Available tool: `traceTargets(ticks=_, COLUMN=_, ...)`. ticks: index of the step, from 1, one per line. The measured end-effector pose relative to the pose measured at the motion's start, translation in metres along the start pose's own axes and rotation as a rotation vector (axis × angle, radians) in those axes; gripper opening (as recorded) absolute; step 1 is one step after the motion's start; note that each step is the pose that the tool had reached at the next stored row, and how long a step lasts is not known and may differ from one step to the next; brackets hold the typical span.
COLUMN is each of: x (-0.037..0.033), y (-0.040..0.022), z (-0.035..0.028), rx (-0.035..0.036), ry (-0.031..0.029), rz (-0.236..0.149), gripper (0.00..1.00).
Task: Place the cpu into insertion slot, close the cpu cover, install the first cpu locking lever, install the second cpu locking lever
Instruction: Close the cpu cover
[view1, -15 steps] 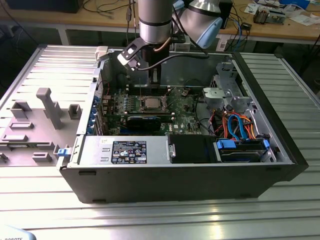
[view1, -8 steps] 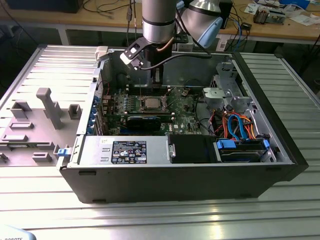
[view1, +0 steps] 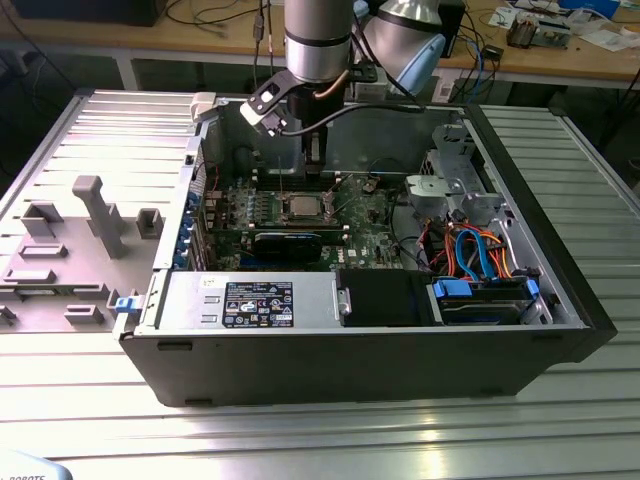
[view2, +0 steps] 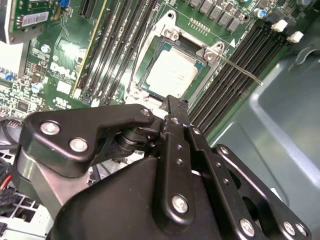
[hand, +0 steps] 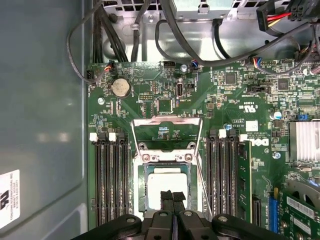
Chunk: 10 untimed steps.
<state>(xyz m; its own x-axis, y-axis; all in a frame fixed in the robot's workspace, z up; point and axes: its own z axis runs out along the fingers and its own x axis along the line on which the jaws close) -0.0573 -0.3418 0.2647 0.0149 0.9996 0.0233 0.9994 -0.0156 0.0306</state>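
Motherboard (hand: 225, 100); pincer (hand: 173, 198) perhaps partly over cpu (hand: 164, 179).

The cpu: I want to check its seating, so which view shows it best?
The second wrist view: the cpu shows nearly all its silver top, framed by metal. In the first wrist view the shut pincer covers part of it. In the exterior view it is a small pale square under the arm.

Chip partly covered
In the first wrist view the black metal gripper (hand: 173, 195), itself cut off by the picture's edge, hides one edge of the flat silver-grey square cpu (hand: 159, 184).
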Motion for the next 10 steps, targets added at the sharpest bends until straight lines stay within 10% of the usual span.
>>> traceTargets(ticks=10, x=0.0002, y=0.0003, z=-0.0097, rx=-0.0002, ry=-0.0001, rz=0.0, gripper=0.11)
